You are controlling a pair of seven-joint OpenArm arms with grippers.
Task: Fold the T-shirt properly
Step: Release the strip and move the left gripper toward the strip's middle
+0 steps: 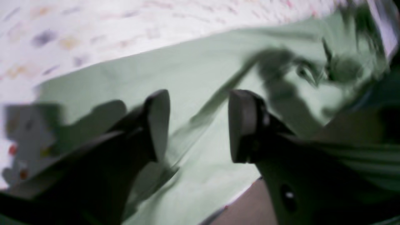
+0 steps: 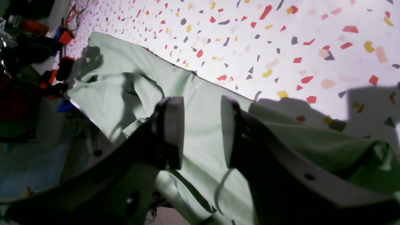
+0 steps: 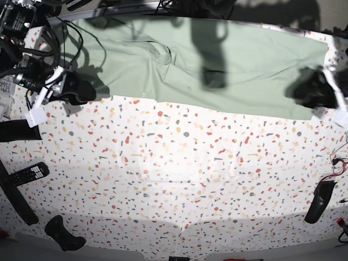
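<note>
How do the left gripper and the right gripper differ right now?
The left gripper shows a wider gap between its jaws than the right gripper. In the base view the left one sits at the T-shirt's right end, the right one at its left end. Both hang over the mint cloth with nothing between their jaws.

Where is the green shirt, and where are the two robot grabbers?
T-shirt (image 3: pixel 244 65): base view, flat middle of the cloth.
Left tool (image 1: pixel 199 125): left wrist view, gap midway between its two fingertips.
Right tool (image 2: pixel 202 131): right wrist view, gap midway between its two fingertips.
</note>
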